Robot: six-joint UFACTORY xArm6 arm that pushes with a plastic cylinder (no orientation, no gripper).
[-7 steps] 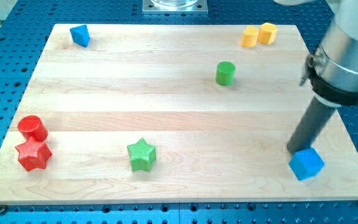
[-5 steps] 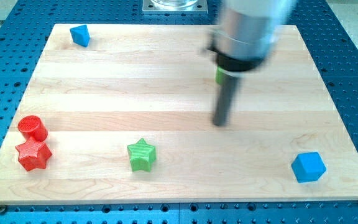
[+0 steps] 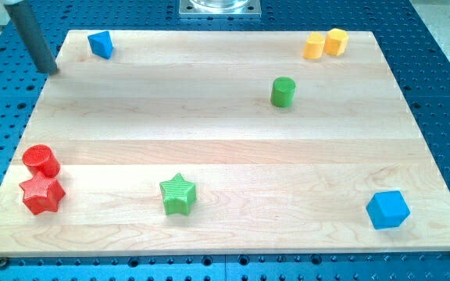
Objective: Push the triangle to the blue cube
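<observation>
Standing at the view's far left, just off the table's (image 3: pixel 209 140) upper left corner, my tip (image 3: pixel 51 72) is the only tool here: a plain dark rod with nothing to open or close, holding nothing and touching no block.

The blue triangle (image 3: pixel 100 44) lies just to the tip's right and a little toward the view's top, near it but clearly apart. Its long axis I cannot make out at this size.

Far below the tip, the red cylinder (image 3: pixel 41 160) and red star (image 3: pixel 41 193) sit touching each other. Farther right and low is the green star (image 3: pixel 178 193); the green cylinder (image 3: pixel 283 91) stands well to the right, and two yellow blocks (image 3: pixel 325 43) sit together beyond it.

The blue cube (image 3: pixel 387 209) is farthest of all, diagonally down and right. I judge the tip already sits on the triangle's far side from the cube, though it probably needs to go slightly higher to push along that diagonal.
</observation>
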